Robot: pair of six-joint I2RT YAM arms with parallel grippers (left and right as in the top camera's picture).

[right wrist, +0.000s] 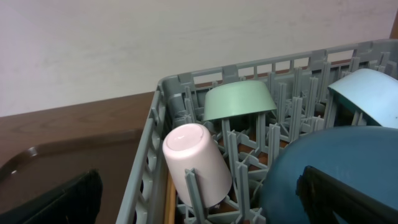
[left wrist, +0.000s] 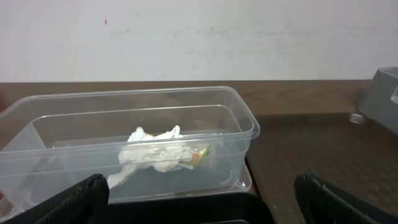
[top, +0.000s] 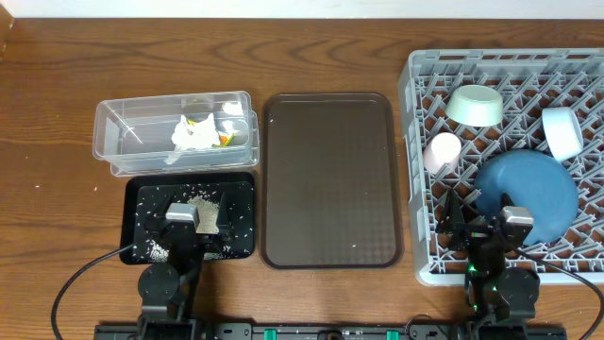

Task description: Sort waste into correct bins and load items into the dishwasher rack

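All sorted and racked, by my judgement: nothing is left to move.
Both my left gripper [left wrist: 198, 202] and right gripper [right wrist: 199, 199] hang with fingers wide apart, holding nothing. The crumpled white napkin [top: 193, 134] and snack wrapper [top: 225, 139] lie in the clear tub [top: 123, 127], and rice grains [top: 203, 212] speckle the black tray [top: 241, 217]. The blue plate [top: 528, 194], mint-green bowl [top: 475, 105], pink cup [top: 441, 151] and white bowl [top: 562, 132] sit among the rack's [top: 425, 76] pegs. Next I need only pull clear.

The left arm [top: 162, 283], at seven o'clock in the overhead view, is black, with round joint housings and a pale grey block [top: 180, 212] on its wrist; a thin black cable [top: 90, 265] curves off toward eight o'clock. The right arm [top: 505, 288], at five o'clock, looks the same (plus a small green light [top: 472, 270] low on it). Up close, the fingers [left wrist: 78, 200] are matte black, slant-edged wedges.
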